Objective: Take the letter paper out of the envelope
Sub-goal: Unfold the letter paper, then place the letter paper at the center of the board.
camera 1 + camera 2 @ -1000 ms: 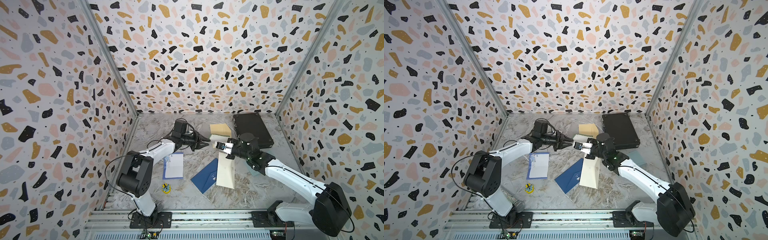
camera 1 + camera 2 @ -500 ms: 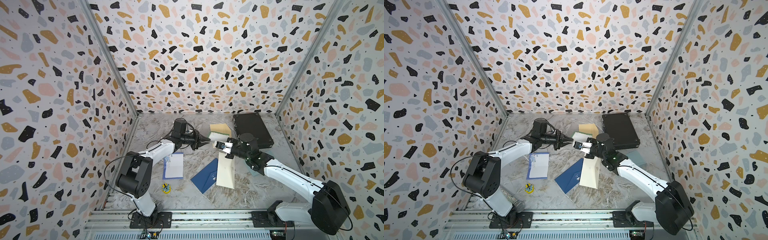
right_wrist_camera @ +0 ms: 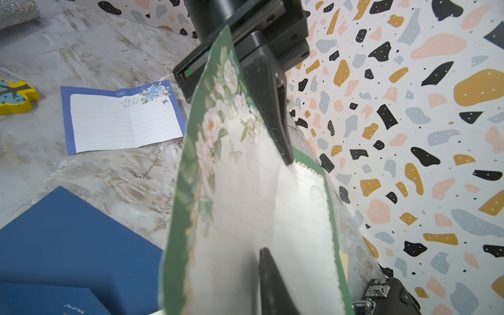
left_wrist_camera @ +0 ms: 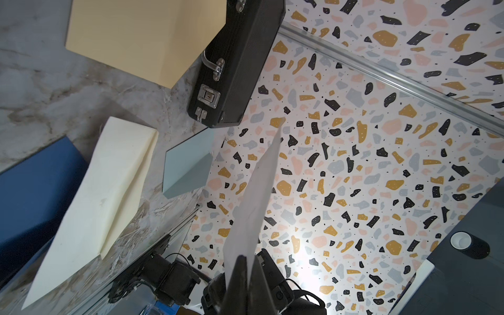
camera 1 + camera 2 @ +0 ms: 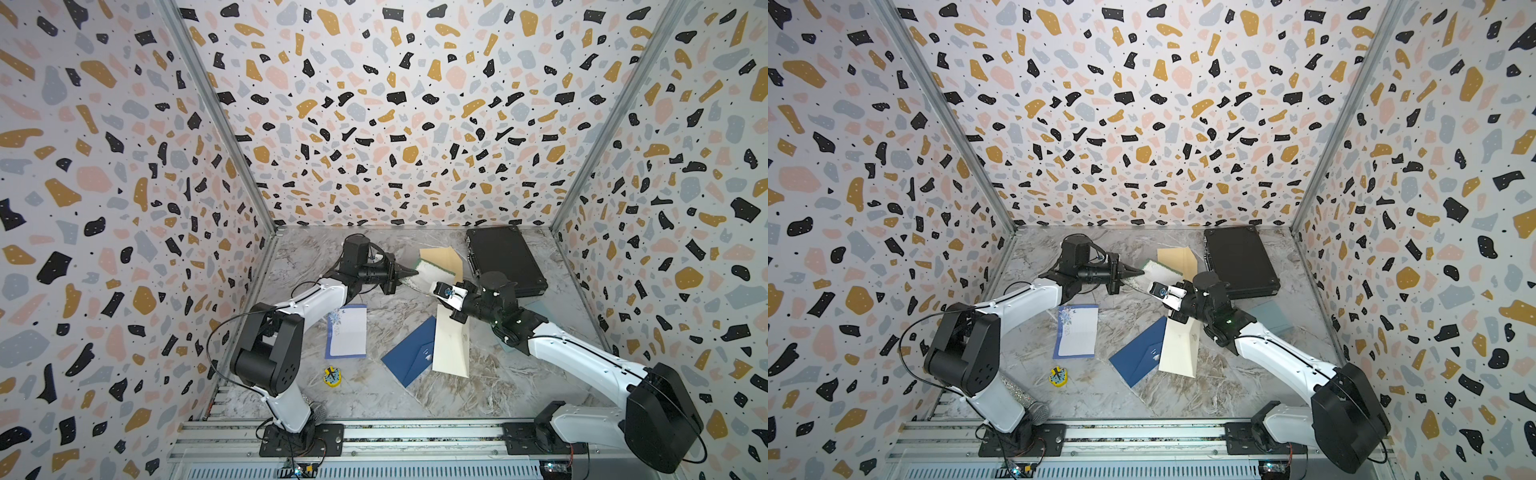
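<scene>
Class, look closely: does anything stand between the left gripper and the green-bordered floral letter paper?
Nothing visible does. The left gripper is shut directly on one edge of the green-bordered floral letter paper, held in the air above the marble table. The right gripper is at the sheet's opposite end.

Grey marble-patterned tabletop (image 5: 374,399) is carrying everything. Black ribbed hard case (image 5: 503,257) is lying at 1 o'clock, with a tan paper envelope (image 5: 442,257) just beside it. Pale grey-green envelope (image 5: 1271,316) is sitting at 3. Cream envelope (image 5: 451,349) is overlapping a navy envelope (image 5: 409,353) near centre. Blue-bordered lined sheet (image 5: 348,330) is lying at 9, a small yellow figure (image 5: 332,376) at 7, and a glittery silver microphone (image 5: 1025,405) at 7 by the edge.
</scene>
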